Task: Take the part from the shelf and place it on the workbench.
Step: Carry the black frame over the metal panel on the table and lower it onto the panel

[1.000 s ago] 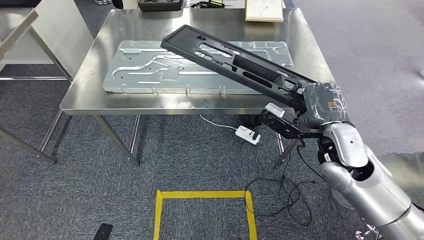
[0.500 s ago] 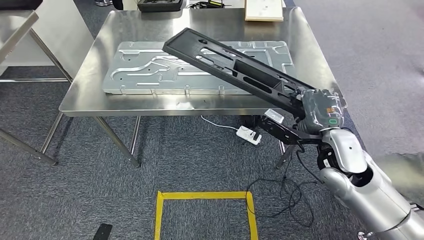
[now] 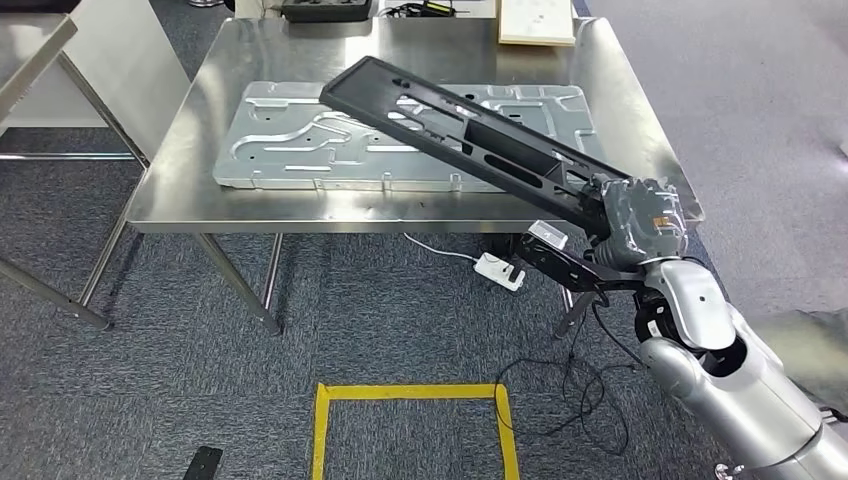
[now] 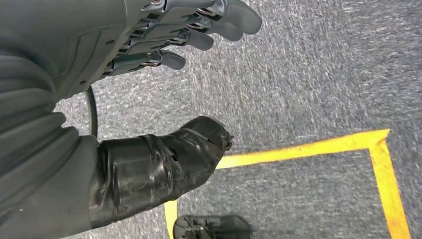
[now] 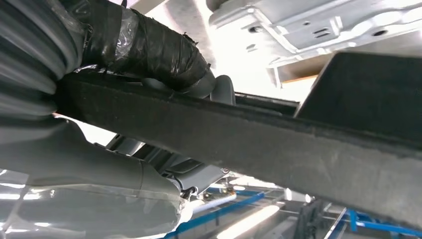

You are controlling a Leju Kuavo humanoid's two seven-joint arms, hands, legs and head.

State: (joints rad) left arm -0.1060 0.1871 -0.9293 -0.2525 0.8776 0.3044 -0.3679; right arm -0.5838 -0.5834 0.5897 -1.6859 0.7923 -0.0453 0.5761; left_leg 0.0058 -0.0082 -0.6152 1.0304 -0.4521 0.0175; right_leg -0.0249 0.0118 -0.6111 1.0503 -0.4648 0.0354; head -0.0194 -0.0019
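Gripping black part [image 3: 470, 135] near end, right hand [image 3: 640, 220], seemingly above workbench [image 3: 250, 195]

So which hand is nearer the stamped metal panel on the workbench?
Right. The right hand holds the black frame over the panel; the left hand hangs by the floor.

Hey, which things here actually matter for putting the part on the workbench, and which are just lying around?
Job:
long black plastic frame part, held tilted over the bench
right hand, gripping its end
steel workbench

Lying about:
stamped silver metal panel on the bench
white power strip on the floor
yellow tape square
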